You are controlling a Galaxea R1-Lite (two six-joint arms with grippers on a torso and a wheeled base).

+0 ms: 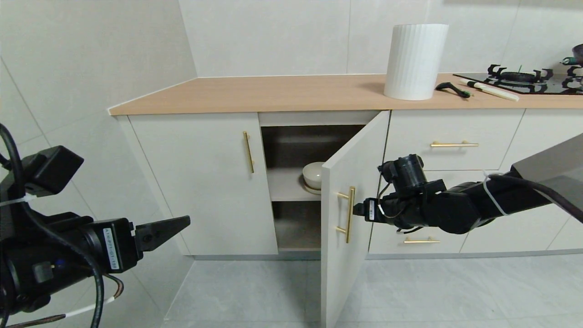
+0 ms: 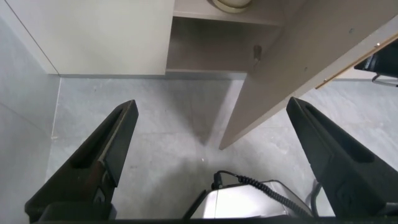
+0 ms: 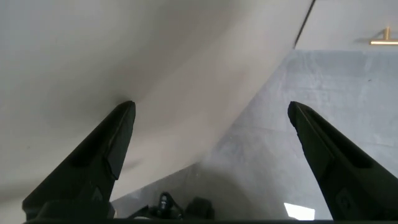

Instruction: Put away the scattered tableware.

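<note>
Glossy ceramic bowl, matt wood-look countertop, brass-look metal handle.

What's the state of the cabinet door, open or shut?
Open: the cabinet door stands swung outward, exposing a shelf with a bowl on it.

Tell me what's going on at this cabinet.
The cabinet door stands open, and the right gripper sits close by its gold handle with jaws open, not clamped on it. Inside, a white bowl rests on a plate on the shelf. The left gripper hangs low off to the left, jaws open and empty.
</note>
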